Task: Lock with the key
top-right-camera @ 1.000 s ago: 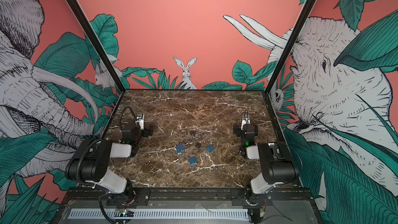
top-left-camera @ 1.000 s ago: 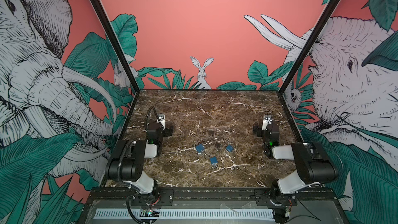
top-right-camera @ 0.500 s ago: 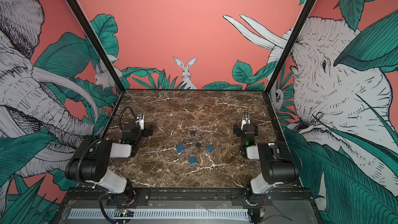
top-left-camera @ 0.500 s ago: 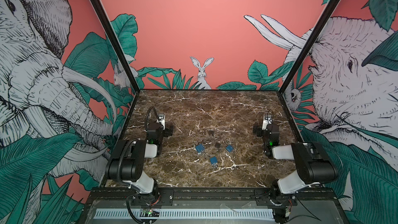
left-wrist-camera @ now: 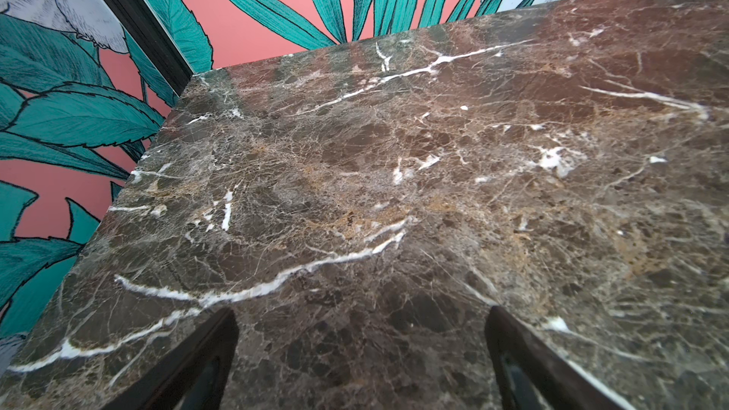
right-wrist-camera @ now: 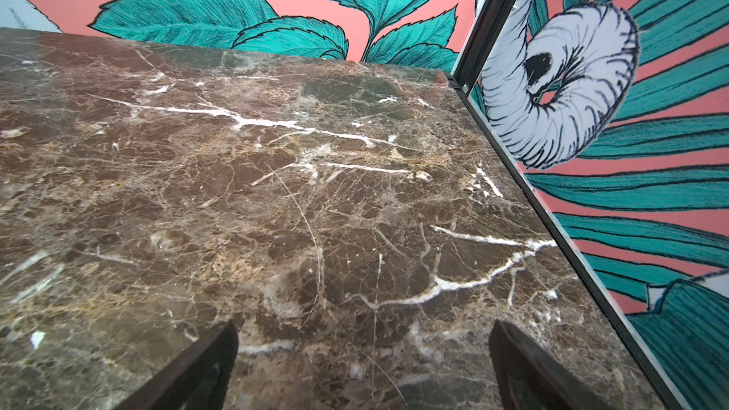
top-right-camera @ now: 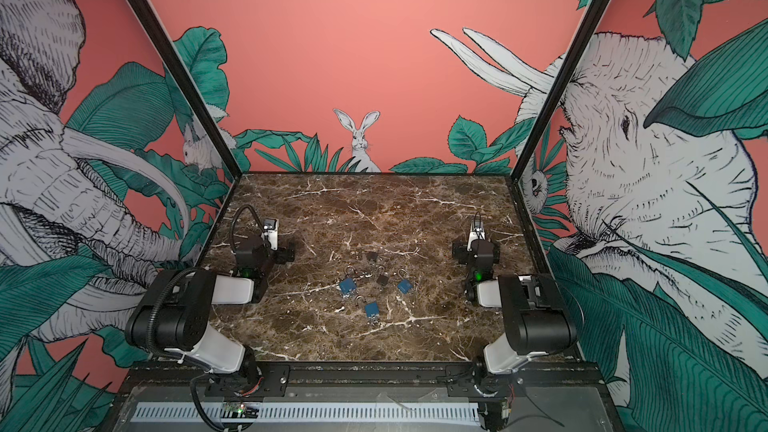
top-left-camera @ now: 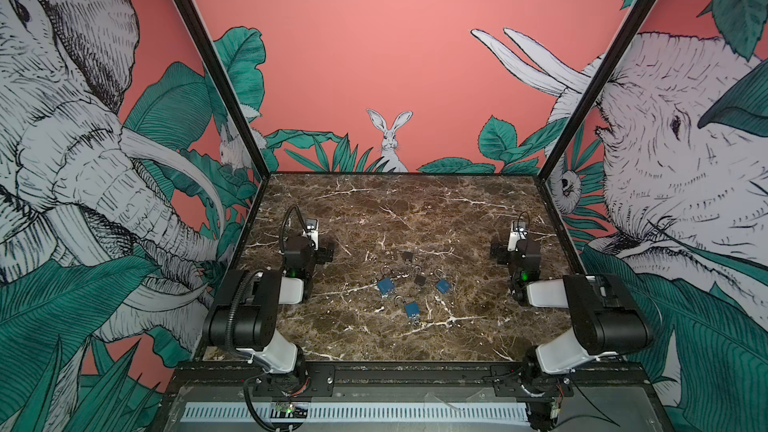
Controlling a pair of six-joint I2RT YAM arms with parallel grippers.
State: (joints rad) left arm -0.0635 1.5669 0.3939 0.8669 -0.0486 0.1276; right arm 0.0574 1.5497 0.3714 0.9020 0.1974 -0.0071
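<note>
Blue square padlock with a silver shackle (top-left-camera: pixel 412 309), the nearest to the robot, lies flat near the middle of the brown white-veined marble bench (top-left-camera: pixel 415 209). The left blue padlock (top-left-camera: pixel 385 285) and the right blue padlock (top-left-camera: pixel 443 285) lie just beyond it, with two small dark padlocks (top-left-camera: pixel 419 280) between and behind them. No key can be confirmed. A pale sliver at the base of the nearest padlock may be one, but it is too small to tell.

The left claw (left-wrist-camera: pixel 361 313) and the right claw (right-wrist-camera: pixel 363 327) each have their jaws spread wide and hold nothing. They sit low over bare bench at opposite sides, well apart from the cluster.

Hazards, as judged:
- The locks lie close together, so wide jaws coming down on one are likely to nudge its neighbours.
- A thin key lying flat on polished stone offers little to pinch and may skid away.
- An unbraced padlock would probably swivel when the key is turned, so the other claw should pin the body.
- Both arms must reach toward the centre, which risks contact between them.
- Whether any shackle is open or shut cannot be read, so the wrong lock may be chosen.

Clearances: open bench surrounds the cluster, and the far half is bare. The printed side panels (right-wrist-camera: pixel 631 211) and the black frame posts (top-left-camera: pixel 582 110) stand close outboard of each claw, so outward swings are limited.
</note>
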